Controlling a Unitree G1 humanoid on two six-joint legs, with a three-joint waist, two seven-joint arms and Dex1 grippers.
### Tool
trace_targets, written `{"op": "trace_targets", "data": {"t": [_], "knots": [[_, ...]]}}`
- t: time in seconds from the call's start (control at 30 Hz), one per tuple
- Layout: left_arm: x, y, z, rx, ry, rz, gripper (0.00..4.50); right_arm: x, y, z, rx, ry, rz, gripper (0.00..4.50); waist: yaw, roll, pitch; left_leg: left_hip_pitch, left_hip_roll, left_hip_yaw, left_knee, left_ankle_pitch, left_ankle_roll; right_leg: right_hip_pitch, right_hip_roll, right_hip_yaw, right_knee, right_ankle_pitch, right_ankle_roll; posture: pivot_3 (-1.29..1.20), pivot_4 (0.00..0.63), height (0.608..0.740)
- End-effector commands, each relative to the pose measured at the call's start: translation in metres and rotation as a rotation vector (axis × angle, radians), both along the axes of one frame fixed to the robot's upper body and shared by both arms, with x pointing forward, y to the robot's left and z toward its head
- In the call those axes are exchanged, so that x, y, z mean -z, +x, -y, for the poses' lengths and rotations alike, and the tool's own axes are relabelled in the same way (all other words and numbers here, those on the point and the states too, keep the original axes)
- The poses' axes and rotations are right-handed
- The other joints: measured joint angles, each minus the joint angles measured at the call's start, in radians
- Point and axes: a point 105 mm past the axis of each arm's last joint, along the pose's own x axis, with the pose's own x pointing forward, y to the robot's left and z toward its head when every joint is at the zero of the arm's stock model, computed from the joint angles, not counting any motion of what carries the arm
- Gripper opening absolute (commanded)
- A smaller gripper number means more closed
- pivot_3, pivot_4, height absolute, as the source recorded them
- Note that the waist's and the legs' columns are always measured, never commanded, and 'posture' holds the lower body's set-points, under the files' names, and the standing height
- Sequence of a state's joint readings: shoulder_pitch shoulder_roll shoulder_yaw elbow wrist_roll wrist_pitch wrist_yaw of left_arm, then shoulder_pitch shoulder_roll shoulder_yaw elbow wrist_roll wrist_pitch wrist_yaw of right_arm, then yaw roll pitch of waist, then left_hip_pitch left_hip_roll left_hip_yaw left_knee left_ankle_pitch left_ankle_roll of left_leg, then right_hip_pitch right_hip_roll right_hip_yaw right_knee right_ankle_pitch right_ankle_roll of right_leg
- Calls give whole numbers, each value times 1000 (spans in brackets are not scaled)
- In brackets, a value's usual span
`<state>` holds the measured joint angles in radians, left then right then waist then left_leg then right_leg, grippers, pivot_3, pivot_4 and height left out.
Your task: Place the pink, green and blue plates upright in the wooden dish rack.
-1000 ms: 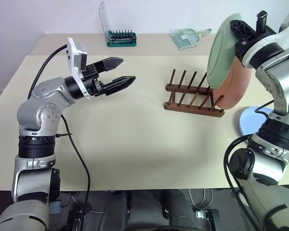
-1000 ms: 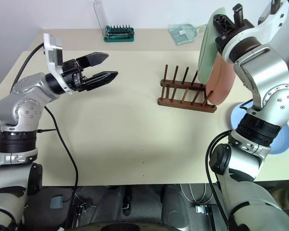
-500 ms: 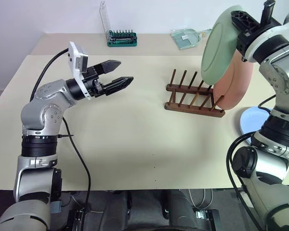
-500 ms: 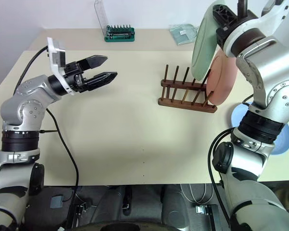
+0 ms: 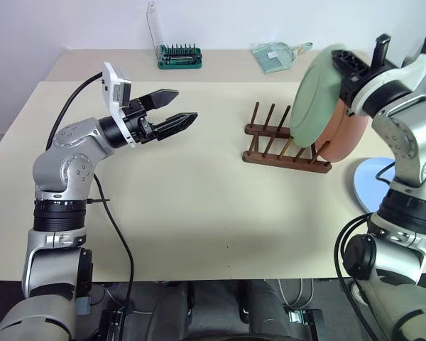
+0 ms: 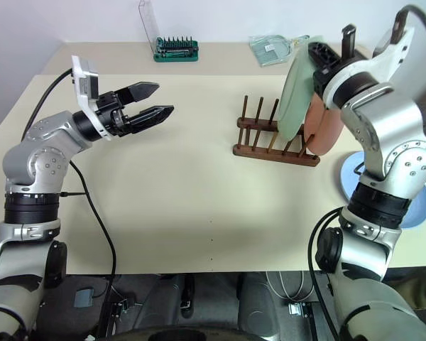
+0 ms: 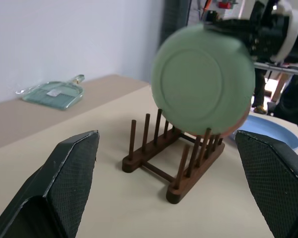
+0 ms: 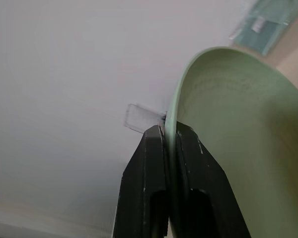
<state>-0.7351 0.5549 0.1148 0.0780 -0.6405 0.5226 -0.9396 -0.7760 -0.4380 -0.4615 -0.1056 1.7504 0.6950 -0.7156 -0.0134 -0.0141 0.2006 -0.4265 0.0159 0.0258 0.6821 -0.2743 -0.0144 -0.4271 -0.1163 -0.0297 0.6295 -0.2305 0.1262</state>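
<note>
The left gripper hangs above the bare tabletop with its two black fingers spread wide and nothing between them; they point across the table toward the wooden dish rack, which stands well apart from them. The right gripper has its fingers pressed together on the rim of the green plate, the thin edge pinched between the two pads. That plate is held on edge, leaning slightly, over the rack's far-right pegs, its lower edge down among the peg tops; whether it touches the rails I cannot tell. Just behind it, on the side away from the left gripper, the pink plate stands upright at the rack's right end. The blue plate lies flat on the table beside the rack, below the right arm. Beyond both grippers, along the back edge, sit a green tool holder with a clear lid and a clear dustpan.
</note>
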Motion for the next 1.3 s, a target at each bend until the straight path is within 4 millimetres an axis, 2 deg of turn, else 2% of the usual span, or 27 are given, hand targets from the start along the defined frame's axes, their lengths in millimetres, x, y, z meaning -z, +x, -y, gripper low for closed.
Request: {"op": "trace_targets", "data": {"t": [0.03, 0.17, 0.27, 0.37, 0.53, 0.6, 0.8, 0.93, 1.03, 1.17, 1.3], "knots": [[-14, -2, -1, -5, -5, 43, 4475, -19, -11, -2, -2, -16, 128, 0, 0, 0, 0, 0, 0, 0, 0, 0, 0, 0, 0, 0, 0, 0, 0, 0, 150, 740], [-13, 0, -1, -17, 10, 44, 4475, -8, -9, -7, -4, -94, 114, 0, 0, 0, 0, 0, 0, 0, 0, 0, 0, 0, 0, 0, 0, 0, 0, 0, 150, 740], [-12, 1, 0, -23, 18, 46, 4475, -7, -9, -10, -29, -65, 119, 0, 0, 0, 0, 0, 0, 0, 0, 0, 0, 0, 0, 0, 0, 0, 0, 0, 150, 740], [-12, 2, -1, -28, 18, 46, 4500, -7, -9, -9, -29, -64, 120, 1062, 0, 0, 0, 0, 0, 0, 0, 0, 0, 0, 0, 0, 0, 0, 0, 0, 150, 740], [-13, 2, -1, -34, 15, 48, 4500, -12, -10, -10, -31, -71, 134, 3622, 0, 0, 0, 0, 0, 0, 0, 0, 0, 0, 0, 0, 0, 0, 0, 0, 150, 740], [-13, 2, -1, -35, 14, 52, 4500, -17, -11, -9, -21, -98, 160, 4481, 1, 0, 0, 0, 0, 0, 0, 0, 0, 0, 0, 0, 0, 0, 0, 0, 150, 740], [-13, 2, 0, -30, 14, 55, 4500, -41, -17, -7, 30, -217, 274, 4481, 1, 0, 0, 0, 0, 0, 0, 0, 0, 0, 0, 0, -1, 0, 0, 0, 150, 740], [-15, 1, 3, -16, 14, 65, 4500, -46, -17, -3, 86, -325, 296, 4481, 2, 0, 0, 0, 0, 0, 0, 0, 0, 0, 0, 0, -1, 0, 0, 0, 150, 740], [-16, 0, 4, -12, 13, 67, 4500, -46, -18, -6, 54, -315, 302, 4481, 2, 0, 0, 0, 0, 0, 0, 0, 0, 0, 0, 0, -1, 0, 0, 0, 150, 740], [-18, -1, 6, -1, 22, 76, 4500, -62, -34, 2, 70, -473, 435, 4481, 5, 0, 0, 0, 0, 0, 0, 0, 0, 0, 0, 0, -1, 0, 0, 0, 150, 740], [-10, -8, 9, 46, 58, 72, 4500, -75, -63, 24, -6, -661, 524, 4481, 18, 0, 0, -1, 0, 0, 0, -1, 2, 0, 0, 0, -2, 0, 0, 0, 150, 740]]}}
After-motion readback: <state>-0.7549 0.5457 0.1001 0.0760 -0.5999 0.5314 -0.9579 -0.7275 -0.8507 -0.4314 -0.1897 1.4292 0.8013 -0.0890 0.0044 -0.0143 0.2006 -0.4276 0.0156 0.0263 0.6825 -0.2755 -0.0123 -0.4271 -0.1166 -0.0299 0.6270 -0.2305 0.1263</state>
